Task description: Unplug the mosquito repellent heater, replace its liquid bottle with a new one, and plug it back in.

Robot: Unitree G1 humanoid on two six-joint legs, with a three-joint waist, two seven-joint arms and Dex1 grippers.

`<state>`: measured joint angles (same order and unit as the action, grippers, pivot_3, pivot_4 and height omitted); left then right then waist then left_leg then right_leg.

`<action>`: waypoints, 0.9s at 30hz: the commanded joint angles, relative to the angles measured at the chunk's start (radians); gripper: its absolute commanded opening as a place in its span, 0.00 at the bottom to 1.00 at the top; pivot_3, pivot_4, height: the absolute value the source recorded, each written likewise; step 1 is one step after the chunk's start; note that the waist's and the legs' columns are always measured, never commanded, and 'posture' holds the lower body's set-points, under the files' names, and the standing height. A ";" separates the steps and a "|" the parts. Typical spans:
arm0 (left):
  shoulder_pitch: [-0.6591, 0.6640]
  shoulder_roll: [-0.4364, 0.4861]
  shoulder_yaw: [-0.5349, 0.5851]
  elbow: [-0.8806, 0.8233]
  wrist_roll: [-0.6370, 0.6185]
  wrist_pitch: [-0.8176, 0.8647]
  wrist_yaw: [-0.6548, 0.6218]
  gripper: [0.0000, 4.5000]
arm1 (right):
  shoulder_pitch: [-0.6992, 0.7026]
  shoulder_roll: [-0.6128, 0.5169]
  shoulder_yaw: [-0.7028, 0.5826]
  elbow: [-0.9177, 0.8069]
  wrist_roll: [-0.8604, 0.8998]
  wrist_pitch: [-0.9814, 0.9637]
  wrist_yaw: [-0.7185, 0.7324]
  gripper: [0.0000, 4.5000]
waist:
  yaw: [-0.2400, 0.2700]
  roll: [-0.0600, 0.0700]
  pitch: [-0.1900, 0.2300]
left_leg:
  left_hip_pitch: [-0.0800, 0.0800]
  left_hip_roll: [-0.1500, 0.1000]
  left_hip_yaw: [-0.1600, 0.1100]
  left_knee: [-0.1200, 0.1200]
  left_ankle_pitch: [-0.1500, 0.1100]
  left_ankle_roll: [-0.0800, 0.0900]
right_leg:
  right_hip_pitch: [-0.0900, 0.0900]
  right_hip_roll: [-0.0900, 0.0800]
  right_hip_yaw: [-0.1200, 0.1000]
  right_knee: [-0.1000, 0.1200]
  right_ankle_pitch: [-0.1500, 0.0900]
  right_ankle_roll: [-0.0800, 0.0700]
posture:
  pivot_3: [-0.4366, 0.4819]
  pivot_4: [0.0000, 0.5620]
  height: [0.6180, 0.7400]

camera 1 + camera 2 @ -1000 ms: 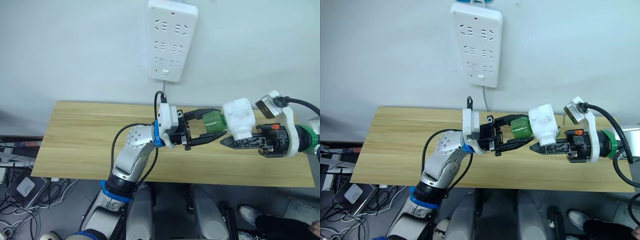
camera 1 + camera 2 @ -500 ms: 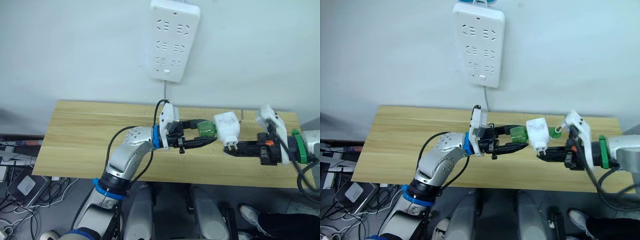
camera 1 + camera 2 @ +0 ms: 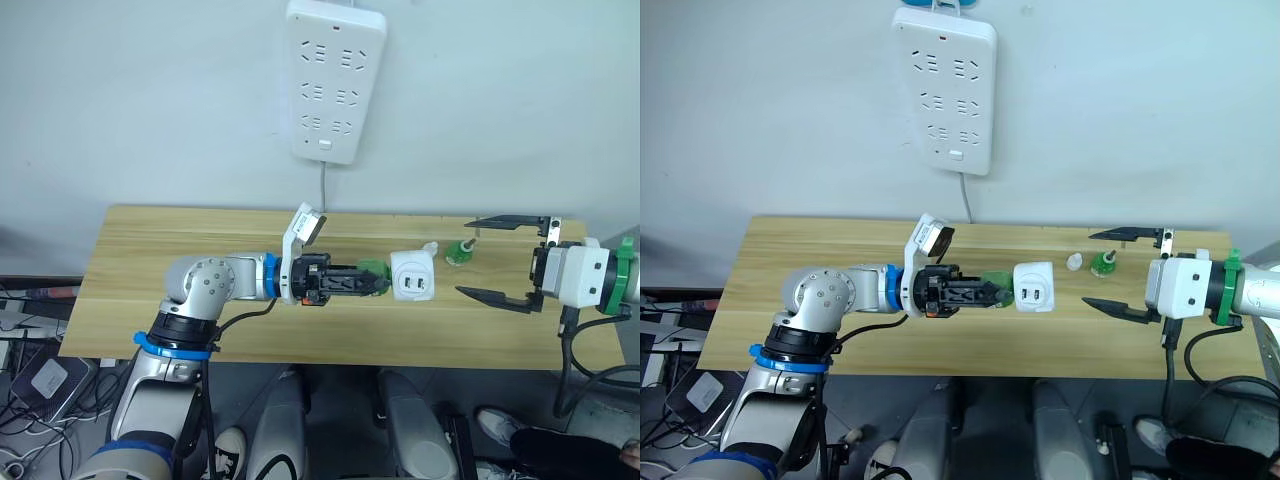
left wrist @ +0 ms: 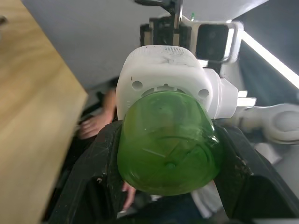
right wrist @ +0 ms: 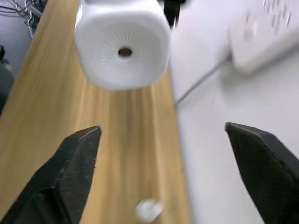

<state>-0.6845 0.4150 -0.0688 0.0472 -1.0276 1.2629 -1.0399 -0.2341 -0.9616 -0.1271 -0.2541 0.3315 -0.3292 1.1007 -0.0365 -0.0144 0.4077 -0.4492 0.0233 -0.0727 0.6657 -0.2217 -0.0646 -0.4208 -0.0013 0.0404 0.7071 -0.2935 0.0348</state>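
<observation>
My left gripper (image 3: pixel 366 283) is shut on a green liquid bottle (image 4: pixel 168 145) and holds it level above the wooden table (image 3: pixel 190 245). The white mosquito repellent heater (image 3: pixel 412 277) sits on the bottle's far end, its plug prongs showing. To the right of the heater my right gripper (image 3: pixel 497 260) stands wide open and apart from it, with nothing between its black fingers (image 5: pixel 74 172). In the right wrist view the heater (image 5: pixel 122 44) faces me with its vent hole. Another small green bottle (image 3: pixel 459 251) stands on the table between the heater and the right gripper.
A long white power strip (image 3: pixel 335 80) hangs on the wall above the table, its cord running down behind it. A small white cap (image 3: pixel 430 247) lies beside the standing bottle. Cables and boxes lie on the floor at the left (image 3: pixel 35 370).
My right gripper has opened, let go of the heater and drawn back to the right. The left gripper has kept the bottle, with the heater on it, and dropped lower over the table.
</observation>
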 commanded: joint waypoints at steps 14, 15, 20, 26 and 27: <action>-0.024 -0.037 0.010 -0.040 -0.037 0.009 -0.054 0.50 | -0.066 0.069 0.083 -0.101 0.048 -0.017 0.064 0.99 | 0.003 0.000 0.000 | 0.003 0.001 -0.001 0.001 0.001 -0.002 | 0.000 -0.002 0.000 0.006 0.000 0.000 | 0.47 0.60 1.00; -0.023 -0.040 0.010 -0.044 -0.036 0.008 -0.054 0.50 | -0.068 0.074 0.088 -0.107 0.046 -0.009 0.063 0.99 | 0.004 0.000 0.000 | 0.003 0.001 -0.001 0.001 0.001 -0.002 | 0.000 -0.002 0.000 0.006 0.000 0.000 | 0.47 0.60 1.00; -0.026 -0.038 -0.002 -0.055 -0.036 0.021 -0.066 0.50 | -0.066 0.089 0.102 -0.127 0.050 0.020 0.062 0.99 | 0.004 -0.001 -0.001 | 0.003 0.000 -0.001 0.001 0.001 -0.002 | 0.000 -0.002 0.000 0.006 0.000 0.000 | 0.47 0.60 1.00; -0.021 -0.034 -0.007 -0.061 -0.037 0.028 -0.076 0.50 | -0.065 0.094 0.103 -0.134 0.073 0.032 0.083 0.66 | 0.003 -0.001 -0.001 | 0.003 0.000 -0.001 0.001 0.001 -0.002 | 0.000 -0.002 0.000 0.007 0.000 0.000 | 0.47 0.60 1.00; -0.021 -0.032 -0.010 -0.063 -0.035 0.027 -0.080 0.50 | -0.066 0.095 0.103 -0.133 0.074 0.032 0.085 0.66 | 0.003 -0.001 -0.001 | 0.003 0.000 -0.001 0.001 0.001 -0.002 | 0.000 -0.002 0.000 0.007 0.000 0.000 | 0.47 0.60 1.00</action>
<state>-0.7082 0.3845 -0.0765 0.0267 -1.0373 1.2849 -1.0876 -0.2998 -0.8681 -0.0141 -0.3516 0.3785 -0.2911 1.1781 -0.0331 -0.0150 0.4070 -0.4466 0.0236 -0.0737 0.6672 -0.2203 -0.0668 -0.4208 -0.0037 0.0403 0.7139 -0.2934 0.0345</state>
